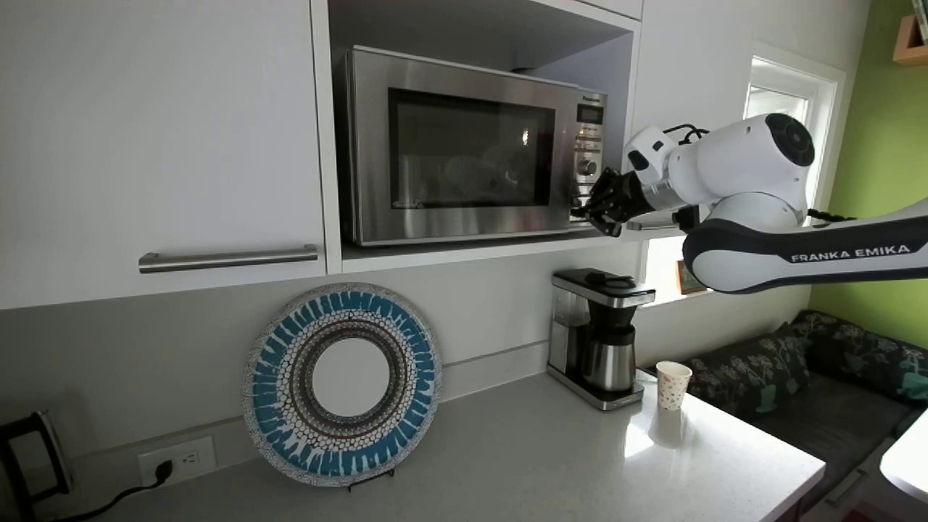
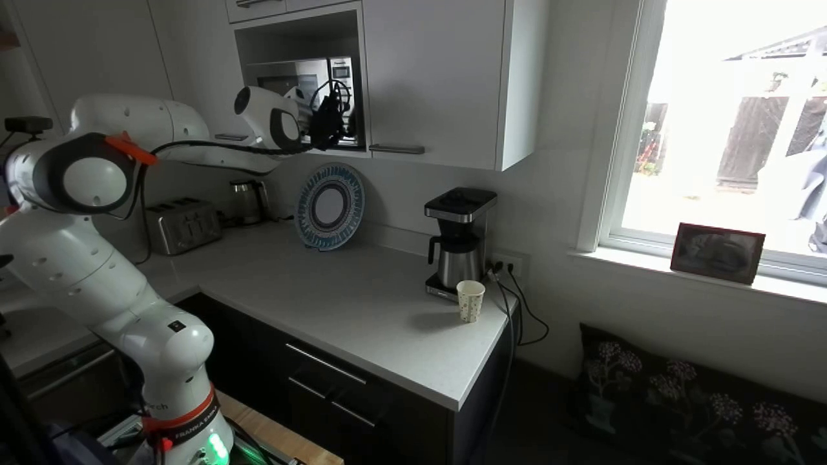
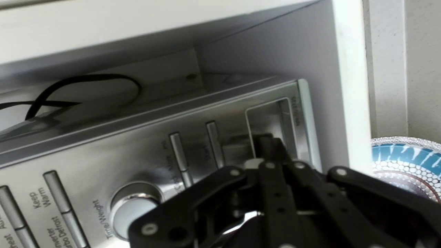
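The black gripper is shut, its two fingers drawn together with nothing visible between them. It points at the lower end of a silver microwave's control panel, over a large framed rectangular button. Whether the tips touch the button I cannot tell. A round dial and several slim buttons lie to the left in the wrist view. In an exterior view the gripper is at the lower right of the microwave, whose door appears closed. A dark gripper body hides part of the microwave panel in an exterior view.
The microwave sits in a white cabinet niche; its side wall is close to the gripper. Below stand a blue patterned plate, a coffee maker and a paper cup on the counter. A cabinet handle juts out.
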Action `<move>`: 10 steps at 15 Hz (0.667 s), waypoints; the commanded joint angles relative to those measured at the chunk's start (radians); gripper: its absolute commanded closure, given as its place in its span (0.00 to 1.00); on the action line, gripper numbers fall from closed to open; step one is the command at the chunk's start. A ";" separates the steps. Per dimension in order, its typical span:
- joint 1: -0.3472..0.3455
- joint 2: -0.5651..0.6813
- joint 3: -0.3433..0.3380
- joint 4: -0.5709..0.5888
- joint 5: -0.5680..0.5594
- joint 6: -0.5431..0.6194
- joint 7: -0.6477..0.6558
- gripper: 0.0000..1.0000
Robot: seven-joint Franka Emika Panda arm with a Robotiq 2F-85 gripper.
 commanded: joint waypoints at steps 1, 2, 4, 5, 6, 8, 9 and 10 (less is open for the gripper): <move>0.051 0.132 -0.038 0.037 0.016 0.122 -0.055 1.00; 0.058 0.138 -0.047 0.034 0.016 0.141 -0.067 1.00; 0.097 0.136 -0.079 0.029 0.033 0.147 -0.098 1.00; 0.125 0.123 -0.100 0.025 0.046 0.138 -0.112 1.00; 0.167 0.100 -0.127 0.021 0.070 0.100 -0.133 0.74; 0.274 0.058 -0.196 0.012 0.138 0.045 -0.194 0.67; 0.340 0.026 -0.234 0.011 0.184 -0.018 -0.235 0.61; 0.390 0.002 -0.265 0.019 0.228 -0.081 -0.271 0.54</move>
